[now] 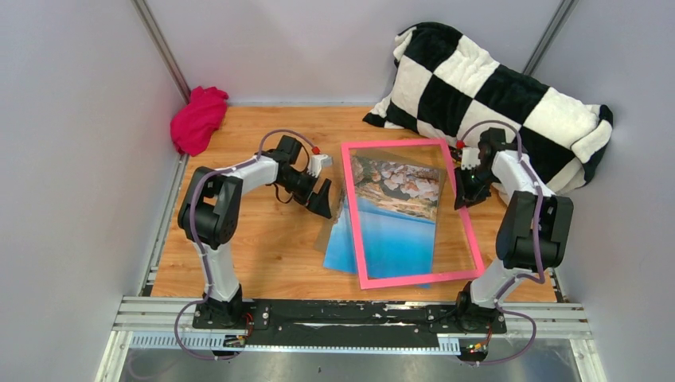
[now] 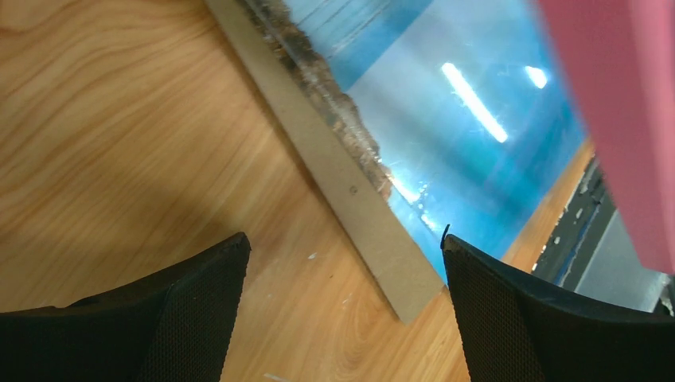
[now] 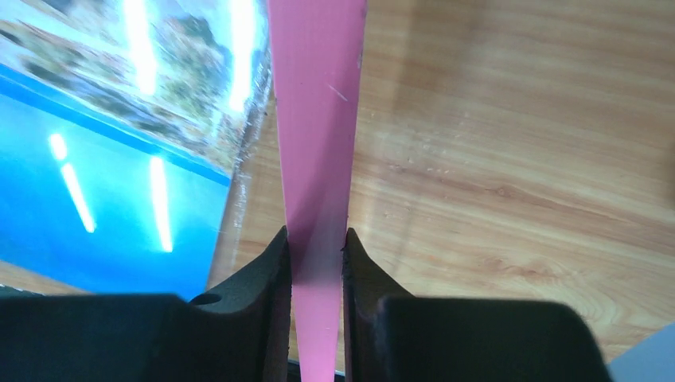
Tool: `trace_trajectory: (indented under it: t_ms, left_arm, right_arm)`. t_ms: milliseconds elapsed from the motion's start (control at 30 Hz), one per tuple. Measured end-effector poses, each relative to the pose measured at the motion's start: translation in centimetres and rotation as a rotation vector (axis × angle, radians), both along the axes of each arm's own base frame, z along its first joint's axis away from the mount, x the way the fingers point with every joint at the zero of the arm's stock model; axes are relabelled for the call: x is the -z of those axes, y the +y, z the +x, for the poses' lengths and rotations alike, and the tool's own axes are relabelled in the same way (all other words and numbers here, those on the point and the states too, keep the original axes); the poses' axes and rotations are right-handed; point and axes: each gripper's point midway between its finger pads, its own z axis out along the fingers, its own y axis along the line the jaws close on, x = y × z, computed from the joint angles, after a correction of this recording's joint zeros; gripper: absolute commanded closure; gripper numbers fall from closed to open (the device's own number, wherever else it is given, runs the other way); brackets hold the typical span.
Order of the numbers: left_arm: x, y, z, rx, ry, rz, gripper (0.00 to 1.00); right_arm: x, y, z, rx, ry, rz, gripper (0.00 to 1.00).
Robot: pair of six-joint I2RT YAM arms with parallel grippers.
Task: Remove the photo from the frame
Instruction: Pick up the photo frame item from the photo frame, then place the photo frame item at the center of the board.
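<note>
The frame [image 1: 422, 278], with a thin pink border, sits right of centre, and my right gripper [image 1: 462, 191] is shut on its right border about midway along. In the right wrist view the pink border [image 3: 318, 119] runs between the closed fingers of that gripper [image 3: 317, 239]. The photo [image 1: 398, 223], with blue sea and a rocky shore, lies under the frame. Its near left corner pokes out past the pink border. A brown backing board [image 2: 350, 191] edges the photo [image 2: 446, 135]. My left gripper [image 1: 322, 199] is open and empty, just left of that edge, its jaws [image 2: 342, 247] wide above the wood.
A magenta cloth [image 1: 197, 119] lies in the far left corner. A black and white checked pillow [image 1: 493, 95] fills the far right. Grey walls close in on both sides. A metal rail [image 1: 350, 314] runs along the near edge.
</note>
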Motion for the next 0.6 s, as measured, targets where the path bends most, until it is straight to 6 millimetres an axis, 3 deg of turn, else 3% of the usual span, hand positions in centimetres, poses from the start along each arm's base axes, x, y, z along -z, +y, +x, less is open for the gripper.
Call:
trace_trajectory:
  t_ms: [200, 333, 500, 600]
  left_arm:
    - [-0.3, 2.6, 2.0, -0.095, -0.026, 0.045, 0.06]
    - [-2.5, 4.4, 4.2, -0.179, -0.065, 0.029, 0.05]
    - [-7.9, 6.1, 7.1, -0.290, -0.208, 0.013, 0.05]
    - [-10.7, 7.2, 8.1, -0.357, -0.304, 0.044, 0.04]
  right_arm:
    - [-4.0, 0.4, 3.2, 0.050, -0.132, 0.013, 1.00]
    - [-5.4, 1.0, 4.9, 0.074, -0.166, 0.010, 1.00]
    - [-4.3, 3.6, 7.2, 0.083, -0.137, 0.025, 1.00]
    - [-2.9, 6.5, 8.0, 0.063, -0.111, 0.040, 1.00]
